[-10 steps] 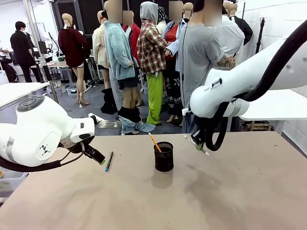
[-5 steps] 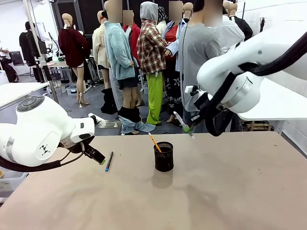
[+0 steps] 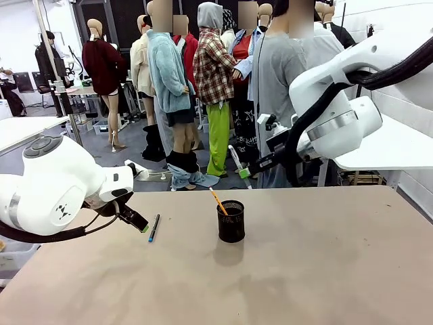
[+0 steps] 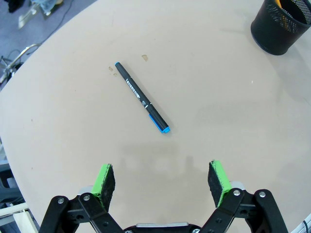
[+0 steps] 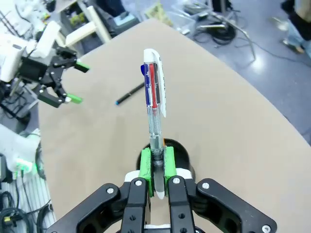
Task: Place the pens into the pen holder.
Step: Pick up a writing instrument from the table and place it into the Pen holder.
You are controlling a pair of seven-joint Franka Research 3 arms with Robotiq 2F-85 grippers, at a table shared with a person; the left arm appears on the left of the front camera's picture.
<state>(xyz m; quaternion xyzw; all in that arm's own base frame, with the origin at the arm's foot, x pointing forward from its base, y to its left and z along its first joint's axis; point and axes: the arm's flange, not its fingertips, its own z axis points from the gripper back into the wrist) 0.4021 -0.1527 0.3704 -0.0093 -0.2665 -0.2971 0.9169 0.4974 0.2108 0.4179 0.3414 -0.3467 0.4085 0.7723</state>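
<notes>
High above the tan table, the right gripper pinches a slim pen near one end between its green pads, the rest of the pen jutting out past the fingertips. The black mesh cup stands on the table below, slightly nearer the camera, with an orange pen already leaning inside against its left rim. Seen from the right wrist, the cup's dark rim peeks out just behind the pinched fingers. The step in hand appears to be delivery. Done well, it calls for swinging the pen upright, centring its lower end over the open side of the cup away from the orange pen, and sinking it past the rim before letting go, since a high drop could bounce off the wire. The held pen looks like smooth, glossy plastic, clear in the barrel and white at the top with red and blue sliders, so the grip is likely slippery. The cup is a light wire cylinder that a sideways nudge could tip. At the table's left, the left gripper hovers low with its jaws spread and empty, just short of a dark pen with a blue end that lies flat on the matte surface, well apart from the cup.
</notes>
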